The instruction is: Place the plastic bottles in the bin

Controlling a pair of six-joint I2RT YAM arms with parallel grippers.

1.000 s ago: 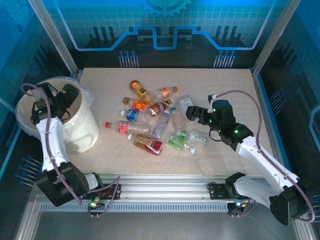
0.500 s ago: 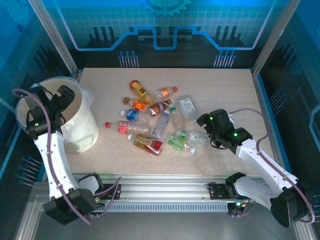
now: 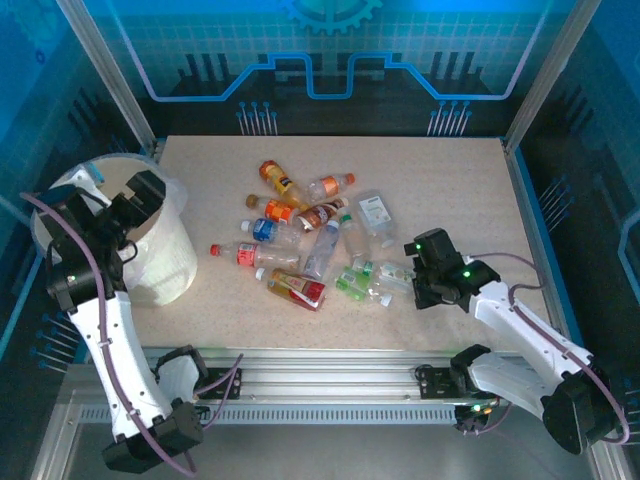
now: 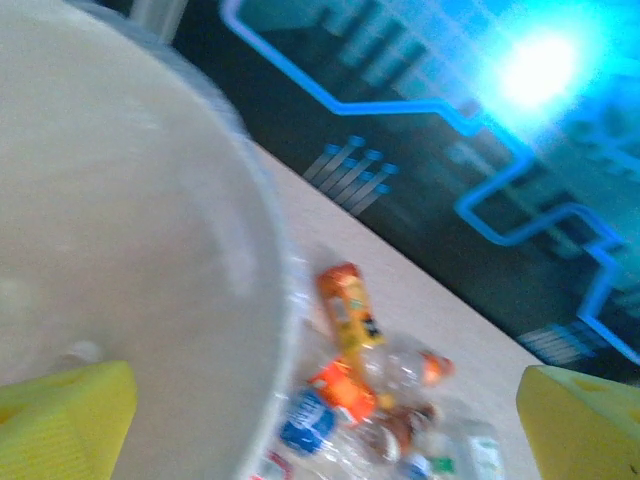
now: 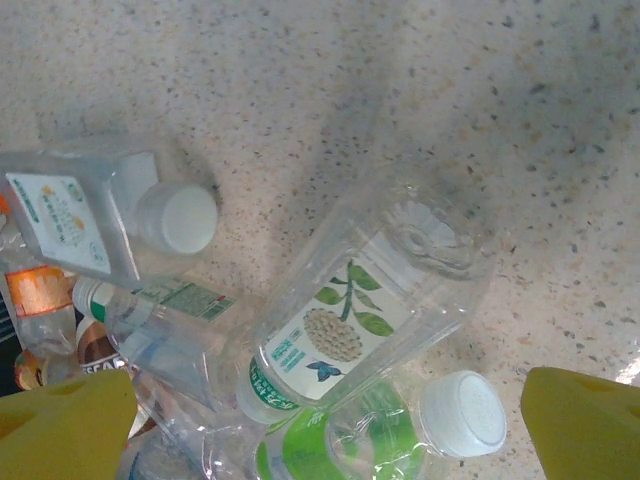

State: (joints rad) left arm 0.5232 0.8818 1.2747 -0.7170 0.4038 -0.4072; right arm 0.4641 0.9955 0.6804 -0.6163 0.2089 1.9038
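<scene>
Left hand released, fingers spread wide, nothing between them. It hangs over the mouth of the bin. In the left wrist view the bin's inner wall lies under and to the left of the hand; bin contents too blurred to tell.

Right hand released too, fingers wide apart, holding nothing, low over the near-right edge of the plastic bottles. These lie loose on the desk, all outside the bin, in a heap well right of the left hand and just left of the right hand.

Right wrist view: clear bottle with leaf label lies directly ahead of the hand, between the finger lines, on its side. Green-label bottle with white cap is closest to the hand, touching the leaf-label one. Square clear bottle with white cap lies further ahead, to the left.

Left wrist view: orange bottle lies on the desk beyond the bin rim, ahead of the hand.
</scene>
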